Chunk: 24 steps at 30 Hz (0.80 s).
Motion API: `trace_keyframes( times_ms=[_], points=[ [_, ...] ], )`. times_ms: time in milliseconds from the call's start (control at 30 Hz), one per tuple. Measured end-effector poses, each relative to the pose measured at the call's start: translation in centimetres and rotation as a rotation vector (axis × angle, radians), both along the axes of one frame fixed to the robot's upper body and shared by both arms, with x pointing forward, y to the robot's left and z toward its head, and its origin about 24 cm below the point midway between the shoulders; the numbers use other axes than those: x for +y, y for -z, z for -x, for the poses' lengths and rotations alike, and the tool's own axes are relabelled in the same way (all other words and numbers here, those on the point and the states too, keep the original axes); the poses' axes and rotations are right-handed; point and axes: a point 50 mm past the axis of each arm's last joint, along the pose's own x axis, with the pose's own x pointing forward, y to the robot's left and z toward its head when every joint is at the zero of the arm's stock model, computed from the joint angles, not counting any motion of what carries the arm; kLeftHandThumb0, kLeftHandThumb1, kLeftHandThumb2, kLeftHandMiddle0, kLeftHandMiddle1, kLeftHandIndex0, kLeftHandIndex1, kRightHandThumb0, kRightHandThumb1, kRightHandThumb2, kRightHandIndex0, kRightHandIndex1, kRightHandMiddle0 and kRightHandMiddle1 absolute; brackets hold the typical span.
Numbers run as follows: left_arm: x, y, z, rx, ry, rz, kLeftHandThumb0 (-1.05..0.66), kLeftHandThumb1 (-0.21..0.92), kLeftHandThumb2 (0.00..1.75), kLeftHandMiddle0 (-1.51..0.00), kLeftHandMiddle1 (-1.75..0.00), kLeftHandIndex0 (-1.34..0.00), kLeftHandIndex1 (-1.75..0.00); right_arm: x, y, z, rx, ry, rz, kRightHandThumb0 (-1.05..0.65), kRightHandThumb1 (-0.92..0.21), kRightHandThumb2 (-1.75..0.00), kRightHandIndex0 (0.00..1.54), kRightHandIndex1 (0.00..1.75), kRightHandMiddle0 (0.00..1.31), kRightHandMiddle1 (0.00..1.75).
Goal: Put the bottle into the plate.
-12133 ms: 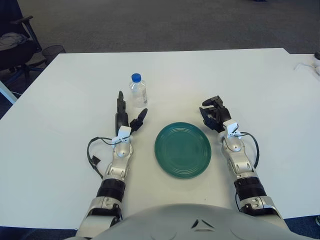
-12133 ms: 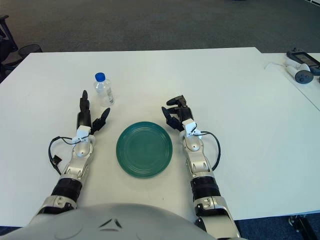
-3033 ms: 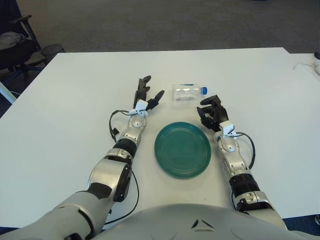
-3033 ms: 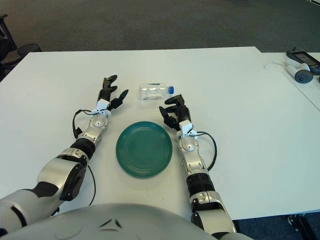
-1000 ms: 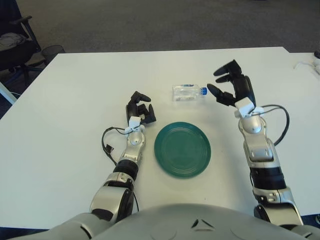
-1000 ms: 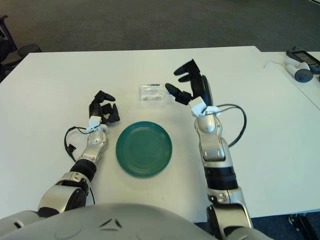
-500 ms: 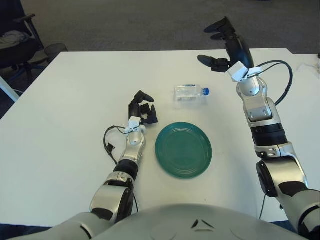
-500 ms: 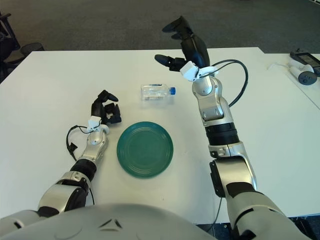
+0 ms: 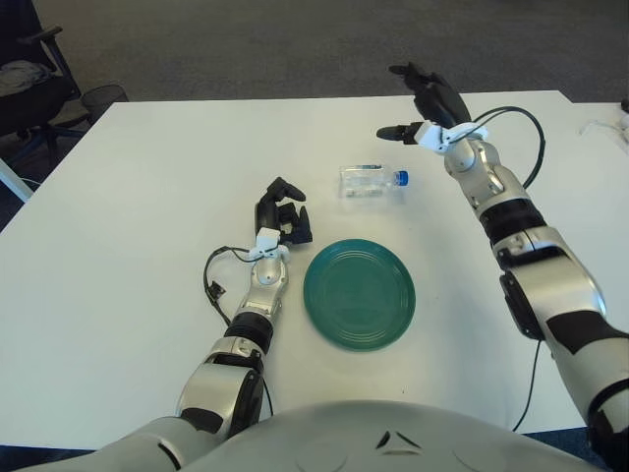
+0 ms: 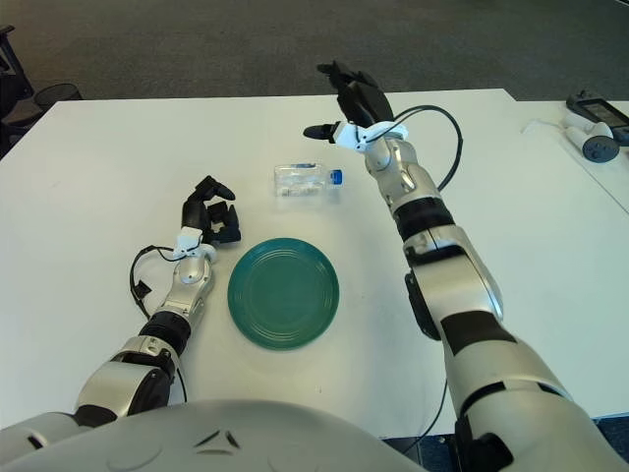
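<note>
The bottle (image 9: 371, 182) lay on its side near the middle of the table (image 9: 147, 197), cap toward the right edge, apart from the green plate (image 9: 359, 294) nearer the front edge. The right hand (image 9: 425, 103) hung above the table beyond the bottle, fingers spread and empty, nothing between them. The left hand (image 9: 280, 213) showed left of the plate, clenched on nothing.

Bottle (image 10: 306, 181) on its side — beyond plate (image 10: 283, 292)
</note>
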Motion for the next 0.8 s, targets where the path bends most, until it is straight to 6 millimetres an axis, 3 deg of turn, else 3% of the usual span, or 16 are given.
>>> trace_keyframes(
  times_ms=[233,400,800],
  points=[
    [-0.2,0.1,0.3,0.004,0.002,-0.003,-0.58,0.07,1.61,-1.33,-1.75,-0.81,-1.75,2.4,1.1,-0.4,0.042,-0.063,0.148,-1.05,-0.92,-0.19,0.0,0.0,0.0,0.13],
    [-0.3,0.0,0.3,-0.002,-0.009,-0.021,-0.58,0.08,1.61,-1.35,-1.75,-0.81,-1.75,3.3,3.2,-0.2,0.136,-0.089,0.307,-1.05,-0.92,-0.2,0.0,0.0,0.0,0.06],
    [-0.5,0.0,0.5,-0.015,-0.008,-0.04,-0.58,0.08,1.61,-1.35,-1.75,-0.81,-1.75,3.1,6.4,0.5,0.304,-0.139,0.537,-1.05,-0.91,-0.14,0.0,0.0,0.0,0.0]
  ],
)
